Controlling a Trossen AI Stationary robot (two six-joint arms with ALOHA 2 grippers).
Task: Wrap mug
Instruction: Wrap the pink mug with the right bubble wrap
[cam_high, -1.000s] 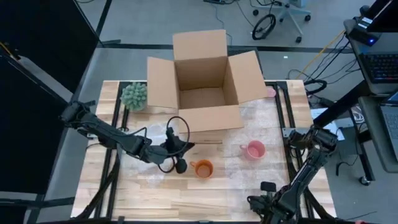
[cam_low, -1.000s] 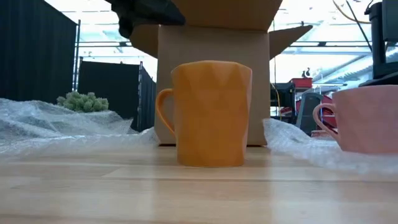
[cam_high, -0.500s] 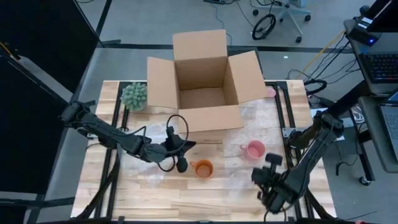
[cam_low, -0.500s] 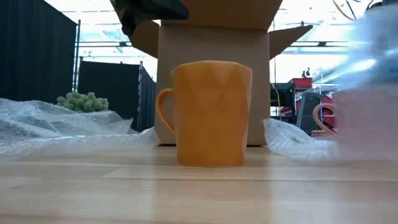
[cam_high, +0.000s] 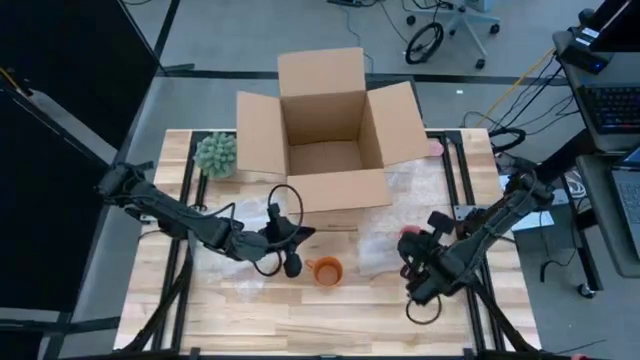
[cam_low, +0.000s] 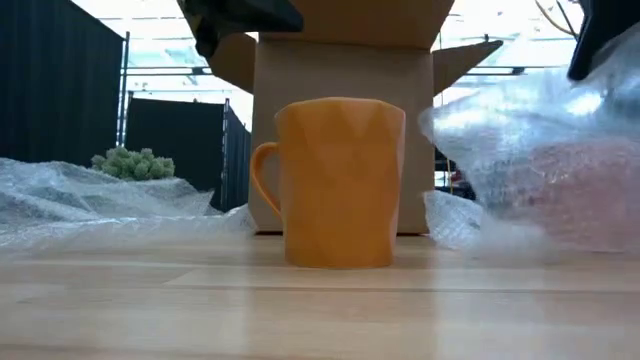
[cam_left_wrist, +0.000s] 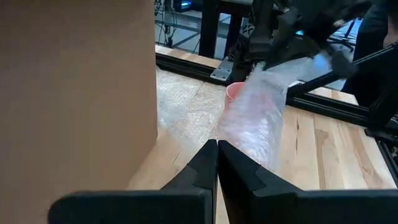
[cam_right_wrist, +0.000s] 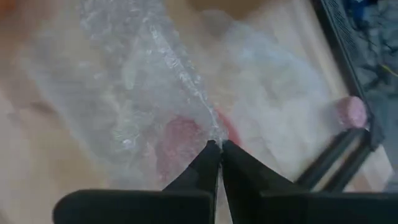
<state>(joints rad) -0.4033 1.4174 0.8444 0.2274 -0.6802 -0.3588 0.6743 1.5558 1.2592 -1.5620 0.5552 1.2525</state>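
— Where does everything sit on the table (cam_high: 240, 310)?

— The open box (cam_high: 330, 140) stands at the far edge, the plant (cam_high: 215, 154) to its left. One mug (cam_high: 326, 270) stands before the box, near the middle. My left hand (cam_high: 296, 238) hovers just left of it.

— And to the right?

— My right hand (cam_high: 408, 262) pinches a sheet of bubble wrap (cam_high: 380, 252) draped over the second mug (cam_high: 409, 237), right of the first. More wrap lies under my left arm.

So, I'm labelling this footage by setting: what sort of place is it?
Most likely a robotics lab or workshop, set up as a packing bench: an open cardboard box and bubble wrap on a wooden table, with an office chair and loose cables on the bare floor behind.
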